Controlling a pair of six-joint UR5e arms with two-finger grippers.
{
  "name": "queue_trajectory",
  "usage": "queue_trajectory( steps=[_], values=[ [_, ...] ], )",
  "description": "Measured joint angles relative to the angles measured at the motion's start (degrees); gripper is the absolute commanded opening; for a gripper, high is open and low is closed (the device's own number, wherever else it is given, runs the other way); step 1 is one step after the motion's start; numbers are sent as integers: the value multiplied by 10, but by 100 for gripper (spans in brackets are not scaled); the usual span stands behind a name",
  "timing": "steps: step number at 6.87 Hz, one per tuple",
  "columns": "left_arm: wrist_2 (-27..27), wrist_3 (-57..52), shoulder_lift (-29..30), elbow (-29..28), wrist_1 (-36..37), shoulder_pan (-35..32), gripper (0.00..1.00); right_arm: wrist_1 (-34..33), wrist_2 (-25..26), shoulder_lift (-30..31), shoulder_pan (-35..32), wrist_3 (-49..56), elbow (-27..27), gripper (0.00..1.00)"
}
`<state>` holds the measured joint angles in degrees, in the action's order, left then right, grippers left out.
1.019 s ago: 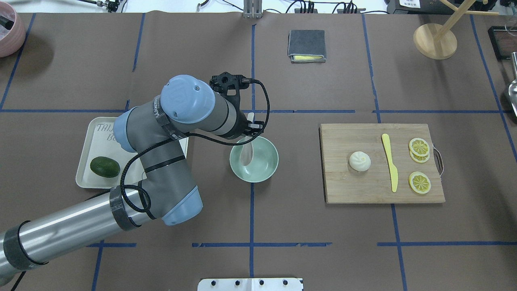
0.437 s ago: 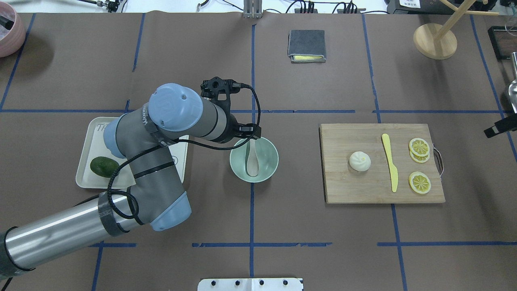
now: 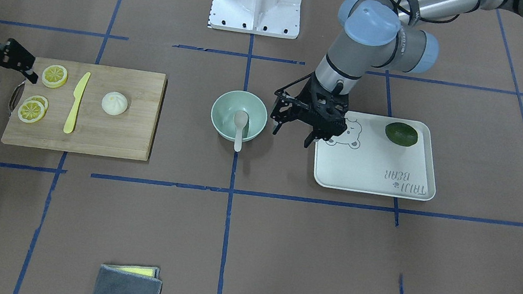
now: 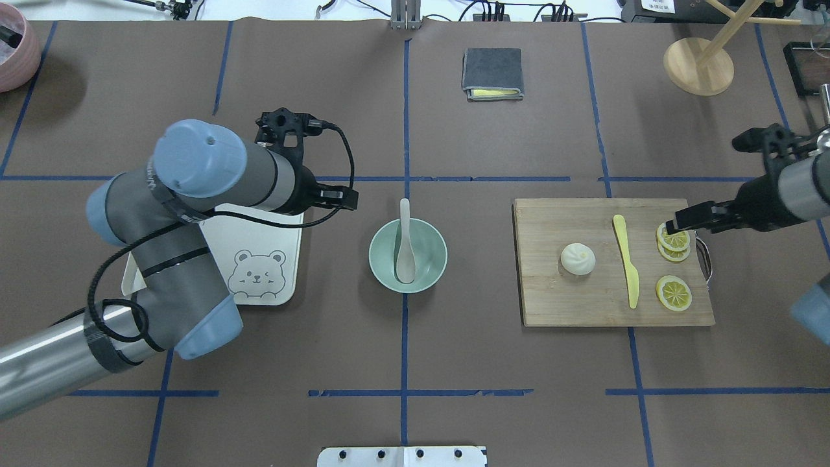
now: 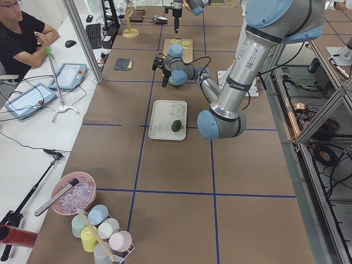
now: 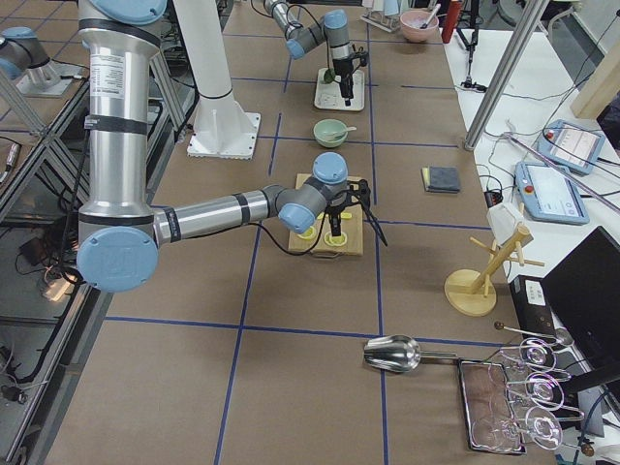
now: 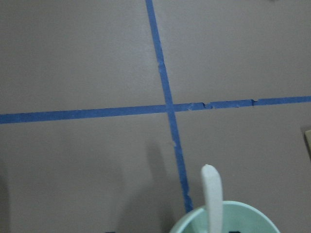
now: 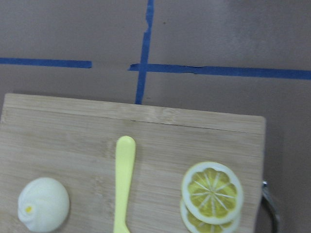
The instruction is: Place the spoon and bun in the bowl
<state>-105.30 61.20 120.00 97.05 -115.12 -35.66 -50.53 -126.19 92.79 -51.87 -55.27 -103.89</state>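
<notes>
The bun (image 4: 578,258), lying on the cutting board (image 4: 557,305), is judged light, soft and easily dented; a gentle pinch across its round sides is advised. The spoon (image 4: 405,250) is seen in the bowl (image 4: 438,269). The left gripper (image 3: 291,137) and right gripper (image 3: 14,81) are shown spread and empty in the front-facing view, something left unclear overhead.

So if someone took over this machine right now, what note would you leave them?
The left gripper: jaws open, empty, hanging between the bowl and the white tray.
The right gripper: jaws open, empty, above the cutting board at the end with the lemon slices.
Done: the spoon lies in the bowl, handle poking over the rim.
Left to do: the bun sits on the cutting board, untouched. It needs lifting into the bowl, probably by the right gripper, which is nearer.
</notes>
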Motion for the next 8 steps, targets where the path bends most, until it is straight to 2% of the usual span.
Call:
queue_trajectory(
  steps=[1,2,4,6,8],
  values=[
    [-22,-26,-28,16,-1,-20,82,13,56,-17,55,-73,-8,100],
    [-53,-48,-47,27,-2,-41,82,-7,102,-34,98,-117,-24,100],
    [-107,-64,-59,31,-1,-71,83,-136,168,-78,150,-141,-67,100],
    [-118,-66,-61,27,-1,-79,83,-186,221,-96,192,-143,-69,99],
    [-118,-66,-61,24,-1,-78,83,-193,234,-99,203,-143,-61,82]
  ],
)
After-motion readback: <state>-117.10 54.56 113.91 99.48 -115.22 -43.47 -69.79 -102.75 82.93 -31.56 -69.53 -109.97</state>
